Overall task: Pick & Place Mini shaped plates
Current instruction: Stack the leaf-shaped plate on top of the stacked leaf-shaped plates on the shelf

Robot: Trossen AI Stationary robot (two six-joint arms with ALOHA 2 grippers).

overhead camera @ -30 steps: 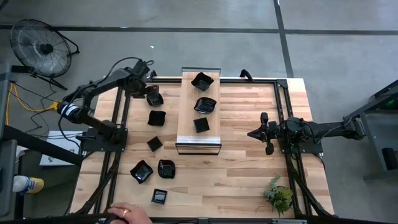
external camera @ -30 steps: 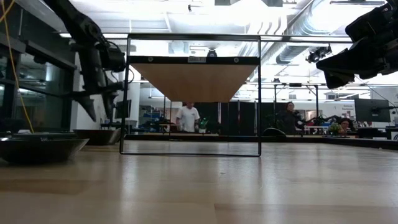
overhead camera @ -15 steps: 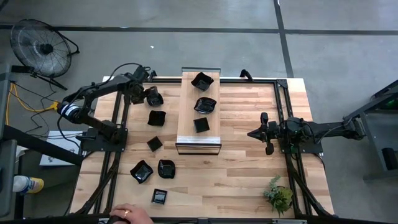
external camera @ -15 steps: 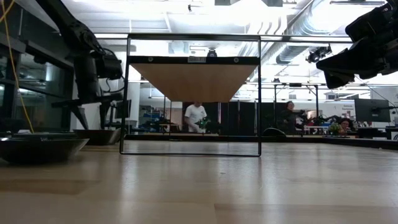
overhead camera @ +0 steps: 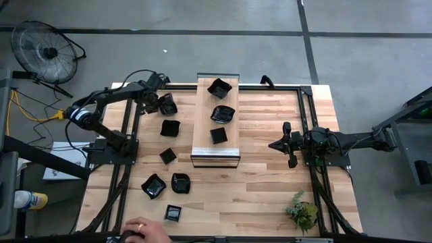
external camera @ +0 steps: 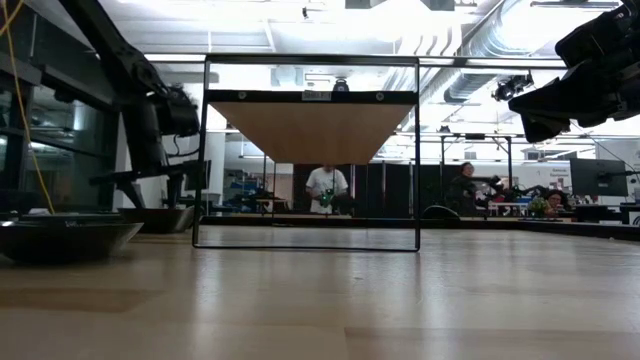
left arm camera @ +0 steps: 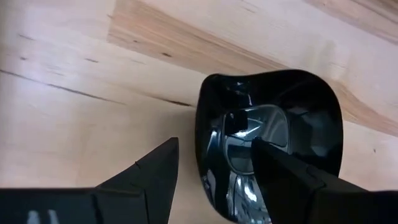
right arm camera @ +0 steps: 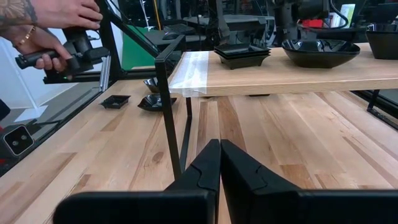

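Several mini shaped plates, glossy and black, lie on the left half of the table, among them a square one (overhead camera: 170, 127) and a round one (overhead camera: 180, 182). Three more sit on the raised wooden shelf (overhead camera: 202, 121), such as a scalloped one (overhead camera: 223, 113). My left gripper (overhead camera: 154, 102) is low at the back-left plate (overhead camera: 168, 105). In the left wrist view it (left arm camera: 214, 149) stands open astride that plate's (left arm camera: 298, 118) rim, one finger (left arm camera: 292, 180) inside the bowl and one outside. My right gripper (overhead camera: 273, 144) waits shut, right of the shelf.
A small green plant (overhead camera: 302, 210) stands at the front right. A person's hands hold a controller at the table's front edge. A fan (overhead camera: 44, 50) stands off the table at back left.
My left gripper has swung in and sunk lower onto the back-left plate, still open. The right arm has not moved. The hand at the front edge shifted slightly right.
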